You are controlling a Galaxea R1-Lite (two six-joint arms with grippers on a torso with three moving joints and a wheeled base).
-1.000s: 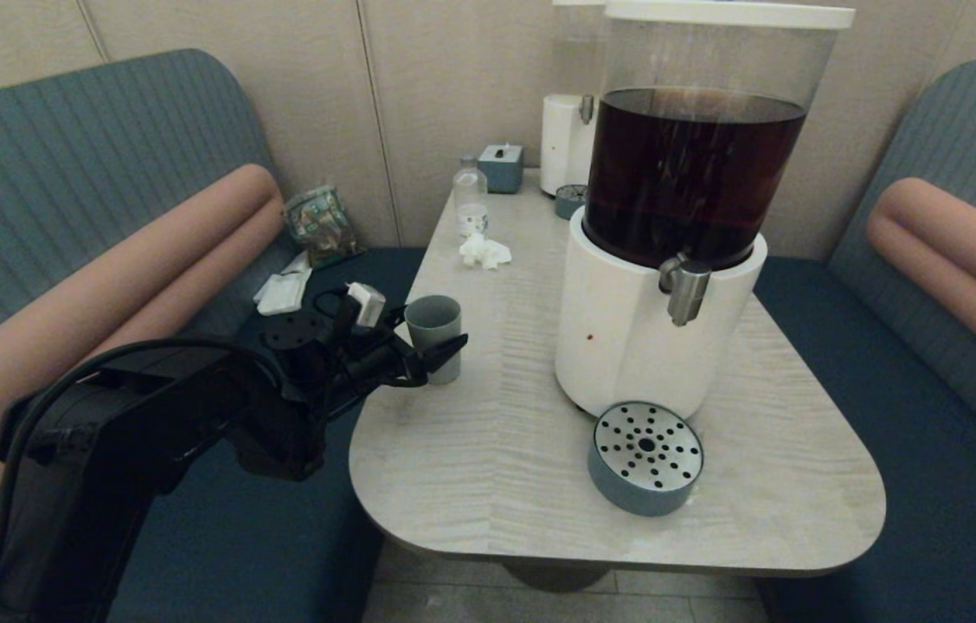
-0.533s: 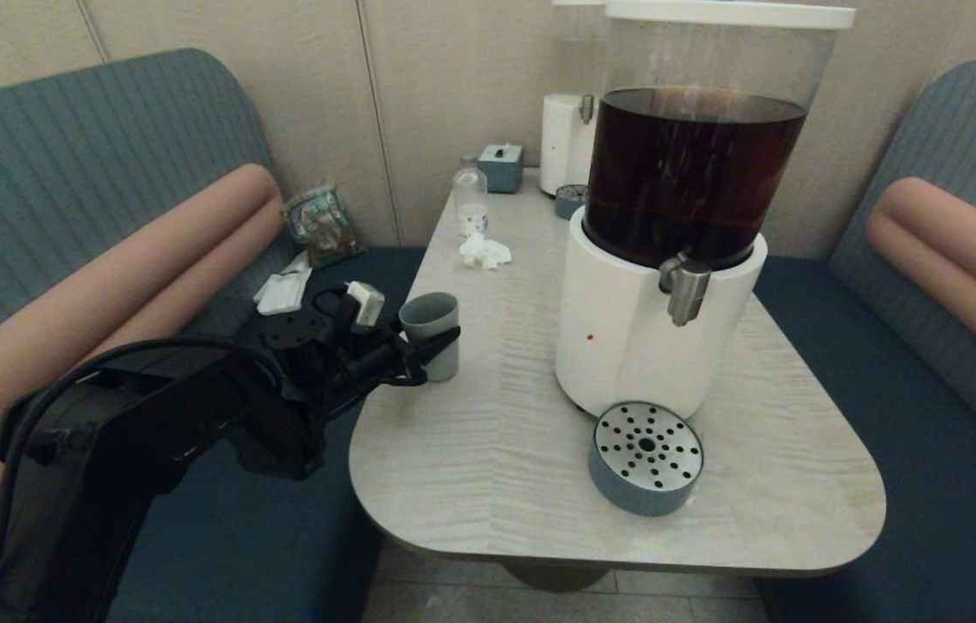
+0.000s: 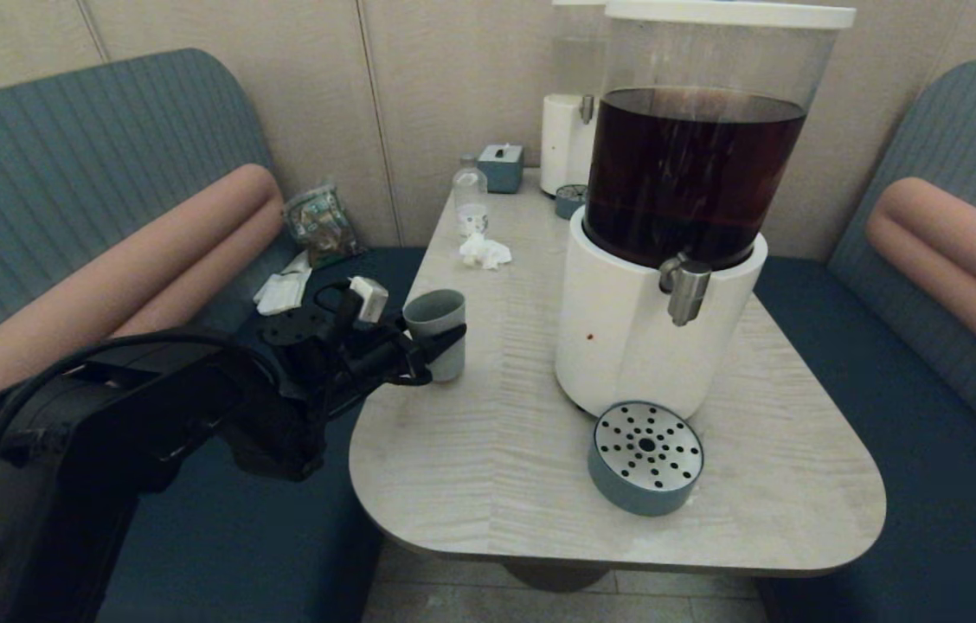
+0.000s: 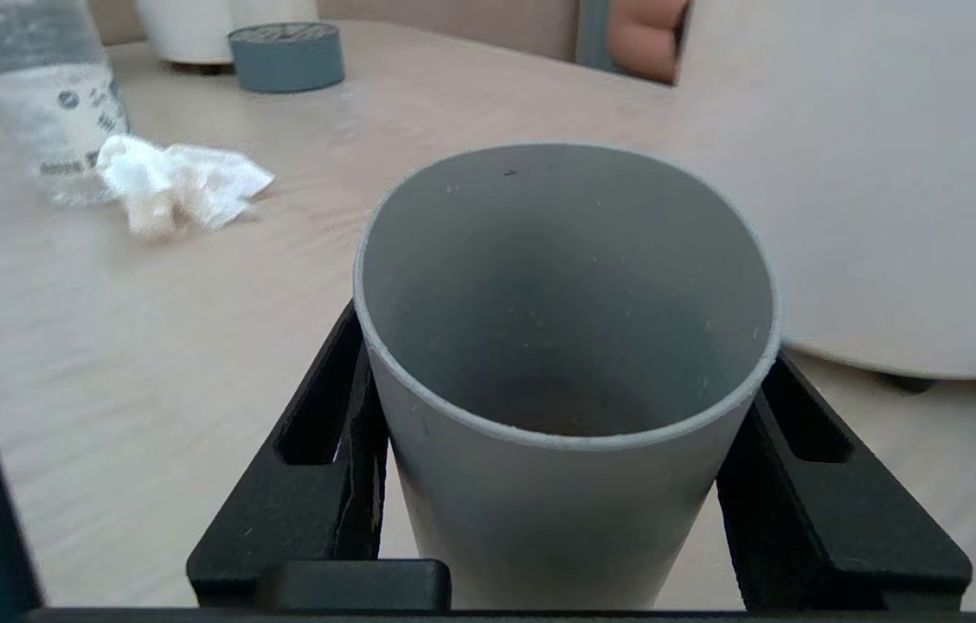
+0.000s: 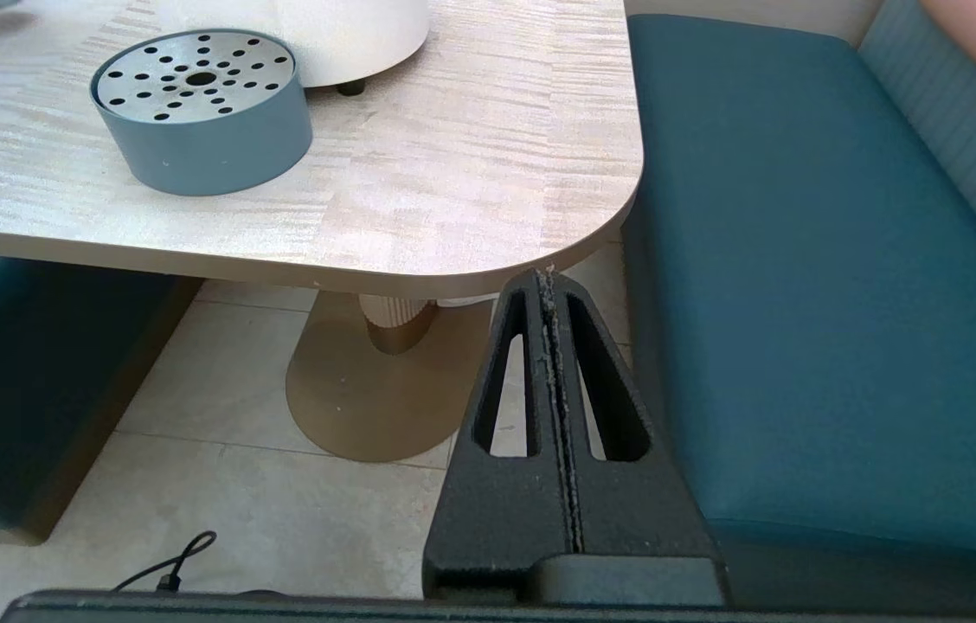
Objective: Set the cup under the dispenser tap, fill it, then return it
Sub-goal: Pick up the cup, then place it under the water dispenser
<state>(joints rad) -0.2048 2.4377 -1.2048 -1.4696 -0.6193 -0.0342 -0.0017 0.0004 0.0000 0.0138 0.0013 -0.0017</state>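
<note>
Nearest, the right pincer (image 5: 550,285) hangs below the desk's (image 3: 497,484) rounded corner, fingers pressed together. The drip tray (image 3: 645,458) sits near the front edge, below the dispenser tap (image 3: 683,288). At the left edge the left pincer (image 4: 566,484) is clamped on the cup (image 3: 436,324) (upright, empty), with bare desk between it and the dispenser's white base (image 3: 618,337). Farther back lie a crumpled tissue (image 3: 484,251) and a clear bottle (image 3: 470,201).

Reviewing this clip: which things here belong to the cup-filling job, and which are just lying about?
Part of the job:
cup, held in the left gripper
dispenser tap
round tray in front of the dispenser

Lying about:
bottle
crumpled tissue
tissue box
smaller dispenser
right gripper, parked off the table
</note>
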